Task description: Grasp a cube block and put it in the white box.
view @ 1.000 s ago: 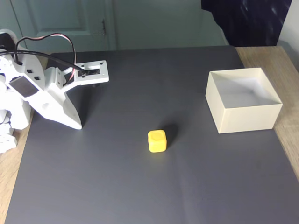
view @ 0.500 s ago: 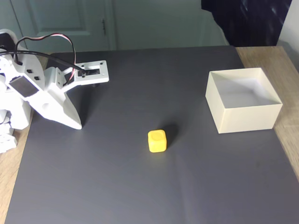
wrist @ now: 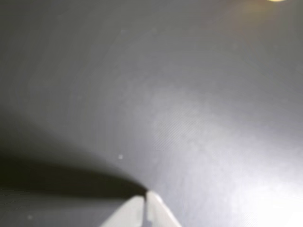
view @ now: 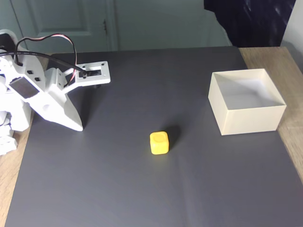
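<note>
Nothing grasped yet. Claw (view: 78,126) parked at the far left of the dark mat (view: 142,189), tip down on the mat, well apart from the cube block (view: 159,142). In the wrist view, claw (wrist: 144,201) tips pressed together with only a hairline seam between them, empty, resting on bare mat.

Cube block upright on the mat, left of the white box (view: 248,119) and a little nearer the camera in the fixed view, well apart from it, clear on all sides. White box open-topped, on the right edge of the mat where the wooden desk (view: 289,137) begins.

Judged from looks: cube block light, rigid enough to take a firm pinch, matte rather than slick. Rounded edges and corners likely to let it twist or squirt out if pinched near a corner. Best held across two opposite flat faces, about mid-height, fingers square to those faces. No fragility apparent.

White box thin-walled, probably light too, so liable to shift if bumped during the drop. Release from above its centre advisable, clear of the rim.
</note>
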